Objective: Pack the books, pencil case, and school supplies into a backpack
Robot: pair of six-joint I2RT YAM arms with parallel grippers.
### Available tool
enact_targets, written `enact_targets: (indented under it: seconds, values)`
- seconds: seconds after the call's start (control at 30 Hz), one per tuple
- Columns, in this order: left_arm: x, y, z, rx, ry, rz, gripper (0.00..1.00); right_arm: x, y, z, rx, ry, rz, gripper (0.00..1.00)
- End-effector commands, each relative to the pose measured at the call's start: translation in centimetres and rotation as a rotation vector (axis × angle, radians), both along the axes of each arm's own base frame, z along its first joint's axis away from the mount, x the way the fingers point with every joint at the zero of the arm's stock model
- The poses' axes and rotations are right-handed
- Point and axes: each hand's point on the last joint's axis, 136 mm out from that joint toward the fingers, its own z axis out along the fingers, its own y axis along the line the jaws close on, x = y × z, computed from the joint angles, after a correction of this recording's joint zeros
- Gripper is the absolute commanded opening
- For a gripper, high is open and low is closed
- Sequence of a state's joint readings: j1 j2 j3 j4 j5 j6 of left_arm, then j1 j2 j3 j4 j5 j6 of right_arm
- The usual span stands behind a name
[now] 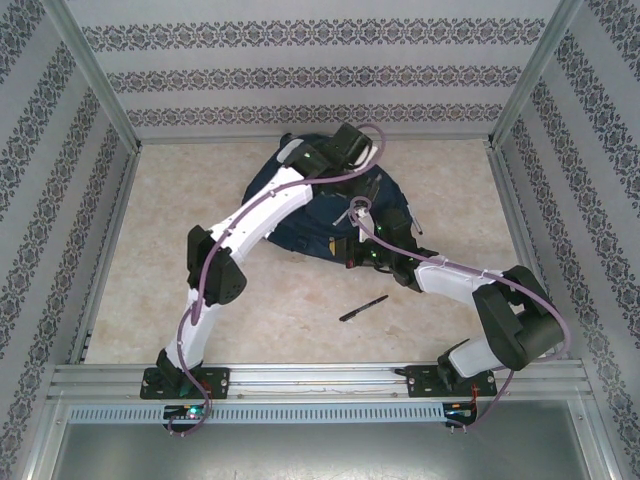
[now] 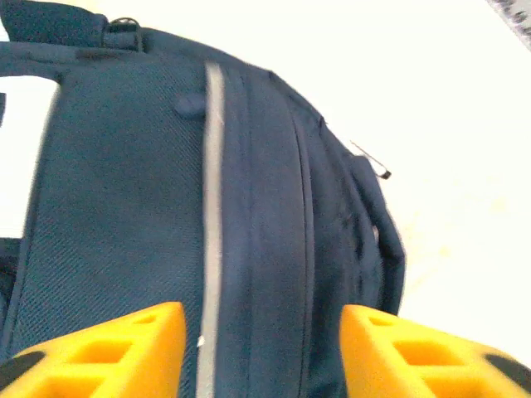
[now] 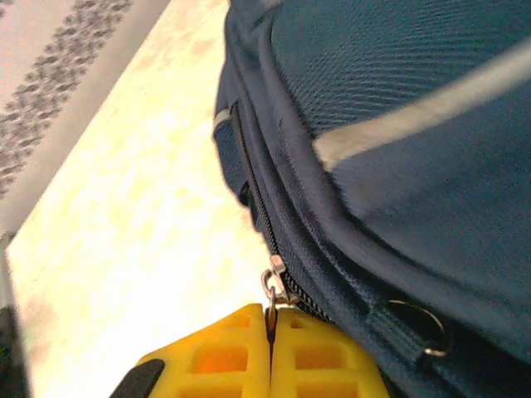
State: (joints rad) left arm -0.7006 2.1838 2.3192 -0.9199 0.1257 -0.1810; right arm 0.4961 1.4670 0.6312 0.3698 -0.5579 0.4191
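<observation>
- My right hand (image 3: 270,332) is clamped together on the zipper pull (image 3: 271,286): small slick metal, best pinched at the tab.
- My left hand (image 2: 261,348) is apart, empty, over the backpack (image 2: 124,207).
- Backpack is soft and floppy, mid table (image 1: 200,190); pen (image 1: 362,308) near it.
</observation>
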Motion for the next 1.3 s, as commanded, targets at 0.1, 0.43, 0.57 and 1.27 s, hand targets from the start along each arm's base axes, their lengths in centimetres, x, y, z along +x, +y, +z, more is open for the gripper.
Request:
enact_targets:
  seconds: [0.1,0.43,0.57,1.27]
  values:
    - [-2.5,4.5,5.5,-0.077,-0.196,-0.265,0.57,-1.5,1.4,4.0,0.16,-0.014,0.227,0.0]
    - [-11.4,9.6,-0.1,-0.258,-0.639,-0.81,0.73,-2.4,0.5,2.7,0.16,0.18,0.247,0.0]
    - [-11.7,8.9,-3.3,-0.191,-0.528,-0.911,0.75,-2.7,0.6,2.5,0.161,0.201,0.269,0.0]
    - [-6.1,6.9,-12.0,0.334,-0.684,-0.888,0.32,-3.1,1.0,3.3,0.163,0.322,0.255,0.0]
